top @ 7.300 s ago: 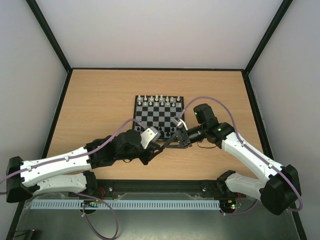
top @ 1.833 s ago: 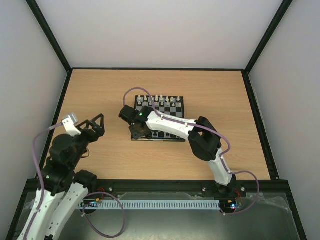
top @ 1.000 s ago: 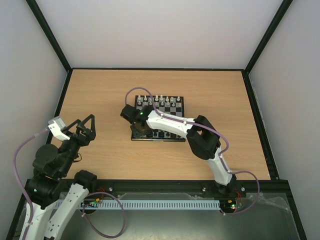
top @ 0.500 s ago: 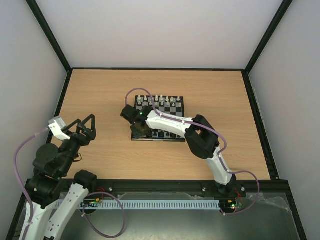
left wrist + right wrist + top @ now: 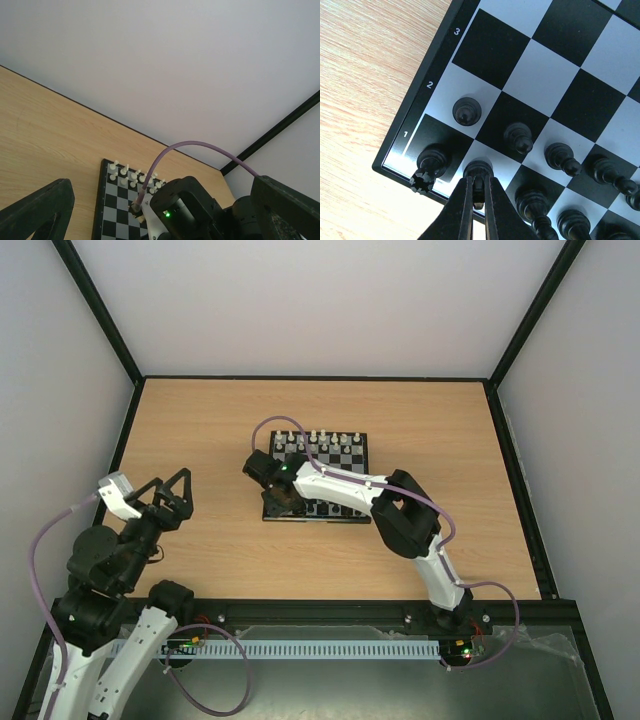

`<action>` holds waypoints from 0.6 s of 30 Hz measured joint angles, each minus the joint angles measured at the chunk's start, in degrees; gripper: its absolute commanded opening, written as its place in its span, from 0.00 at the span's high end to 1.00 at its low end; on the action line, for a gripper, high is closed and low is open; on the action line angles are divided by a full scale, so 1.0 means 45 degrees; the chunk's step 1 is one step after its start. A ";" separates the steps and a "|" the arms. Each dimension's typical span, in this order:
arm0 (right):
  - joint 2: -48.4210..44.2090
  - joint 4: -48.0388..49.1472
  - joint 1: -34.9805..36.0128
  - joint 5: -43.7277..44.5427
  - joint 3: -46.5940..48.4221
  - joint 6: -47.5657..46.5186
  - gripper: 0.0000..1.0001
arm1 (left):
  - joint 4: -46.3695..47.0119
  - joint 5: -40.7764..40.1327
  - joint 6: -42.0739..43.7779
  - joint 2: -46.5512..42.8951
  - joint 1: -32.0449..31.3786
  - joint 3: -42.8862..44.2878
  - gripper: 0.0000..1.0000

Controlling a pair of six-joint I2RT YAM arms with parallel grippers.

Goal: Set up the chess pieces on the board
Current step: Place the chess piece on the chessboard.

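Note:
The board (image 5: pixel 352 456) lies mid-table, with white pieces (image 5: pixel 315 438) along its far rows. In the right wrist view my right gripper (image 5: pixel 478 182) is shut on a black chess piece (image 5: pixel 479 171) that stands on the pale square second from the near left corner. A black rook (image 5: pixel 431 162) stands beside it on the corner square. Black pawns (image 5: pixel 466 111) (image 5: pixel 519 137) fill the row ahead. In the top view the right gripper (image 5: pixel 278 502) hangs over that corner. My left gripper (image 5: pixel 170 481) is open and holds nothing, raised well left of the board.
More black pieces (image 5: pixel 535 202) line the near row to the right of the held one. The left wrist view looks across at the right arm (image 5: pixel 185 205) over the board (image 5: pixel 111 212). Black frame rails (image 5: pixel 120 450) edge the table.
Since the earliest frame the left arm has pulled back to the left and opened. The right arm reached to the board's near left corner. Over the last second nothing visibly moves.

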 measured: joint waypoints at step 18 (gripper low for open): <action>-0.0087 0.0141 0.0000 0.0000 -0.0141 -0.0005 0.94 | 0.0155 0.0044 0.0005 0.0117 0.0000 -0.0029 0.01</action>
